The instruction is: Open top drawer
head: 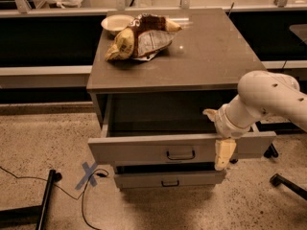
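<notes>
The top drawer [144, 150] stands pulled well out. The gripper [217, 134] straddles its front panel beside the handle [180, 154], fingers [224, 153] spread, likely hooking the panel to pull.

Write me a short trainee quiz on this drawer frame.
1. True or false: the cabinet's top drawer is shut.
2. Where is the gripper? A) at the left end of the drawer front B) at the right part of the drawer front C) under the cabinet.
3. Fill in: the bowl sits on the cabinet's ____.
Key: 1 false; 2 B; 3 top.
</notes>
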Tool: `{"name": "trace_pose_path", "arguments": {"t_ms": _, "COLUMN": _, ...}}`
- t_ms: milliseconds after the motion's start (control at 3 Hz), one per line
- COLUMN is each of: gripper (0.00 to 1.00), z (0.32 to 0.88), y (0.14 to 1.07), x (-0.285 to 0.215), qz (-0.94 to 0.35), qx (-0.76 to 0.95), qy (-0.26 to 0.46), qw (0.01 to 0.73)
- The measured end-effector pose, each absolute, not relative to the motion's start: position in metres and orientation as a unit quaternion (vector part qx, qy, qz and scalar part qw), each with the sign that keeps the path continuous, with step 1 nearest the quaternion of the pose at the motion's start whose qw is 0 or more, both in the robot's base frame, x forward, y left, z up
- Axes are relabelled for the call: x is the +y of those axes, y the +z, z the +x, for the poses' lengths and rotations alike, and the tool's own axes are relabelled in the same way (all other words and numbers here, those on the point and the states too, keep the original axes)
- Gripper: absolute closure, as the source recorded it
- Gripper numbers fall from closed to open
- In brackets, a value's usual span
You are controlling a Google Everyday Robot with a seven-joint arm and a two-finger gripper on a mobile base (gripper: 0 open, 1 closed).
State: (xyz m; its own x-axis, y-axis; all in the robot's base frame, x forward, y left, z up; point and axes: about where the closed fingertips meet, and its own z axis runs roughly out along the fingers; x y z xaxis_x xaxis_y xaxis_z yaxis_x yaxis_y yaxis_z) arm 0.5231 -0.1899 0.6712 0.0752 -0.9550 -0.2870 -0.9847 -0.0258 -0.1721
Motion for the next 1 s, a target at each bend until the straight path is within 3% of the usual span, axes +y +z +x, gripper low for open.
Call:
{"name": "trace_pose_path", "arguments": {"t_ms": 667, "gripper": 0.47, "z": 0.513, "y": 0.628, "x": -0.198, "qz": -0.695, "qx": 0.698, "qy": 0.129, "qw": 0.114}}
{"name": "trace_pose_path", "arguments": {"t_ms": 1000, "gripper": 0.48, "z": 0.513, "y": 0.631, "x": -0.198, "qz": -0.695, "qx": 0.698, "qy": 0.129, "qw": 0.114}}
